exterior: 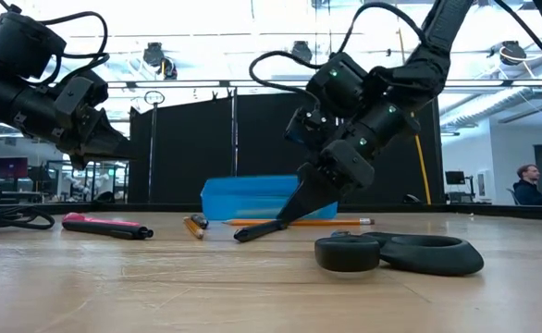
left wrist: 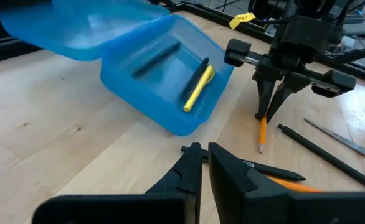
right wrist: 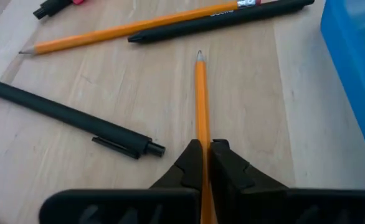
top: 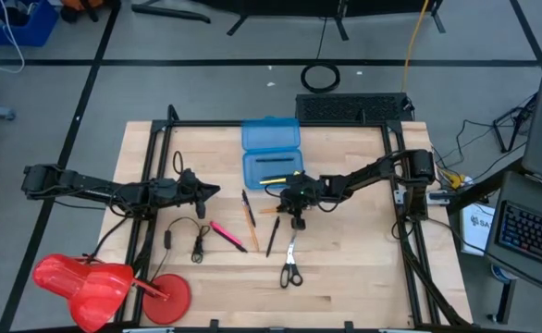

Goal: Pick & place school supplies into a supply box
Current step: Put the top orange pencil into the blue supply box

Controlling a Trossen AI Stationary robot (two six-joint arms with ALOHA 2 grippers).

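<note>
The blue pencil case [top: 273, 171] lies open near the table's far middle, its lid [top: 271, 135] folded back. A yellow pen [left wrist: 198, 87] and two black pens [left wrist: 154, 59] lie inside. My right gripper [top: 294, 205] stands just in front of the case, shut on an orange pencil [right wrist: 200, 93]. My left gripper [top: 214, 191] hangs shut and empty above the table's left middle [exterior: 118, 146]. On the wood lie a pink pen [top: 225, 233], an orange pencil with a black pen [top: 249, 211], another black pen [top: 272, 236] and scissors [top: 290, 268]. My right gripper pinches the orange pencil's shaft [right wrist: 202, 138] between its two fingers, coming from above at a slant. The fingers lie along the pencil. The pencil runs about level, with its point [right wrist: 199, 56] ahead of the fingertips; whether it is off the wood I cannot tell.
A thin black cable with a plug [top: 197, 242] lies left of the pink pen. Red plastic items [top: 95, 282] sit at the near left corner. A black frame [top: 151, 176] edges the table's left and right sides. Bare wood lies along the near right.
</note>
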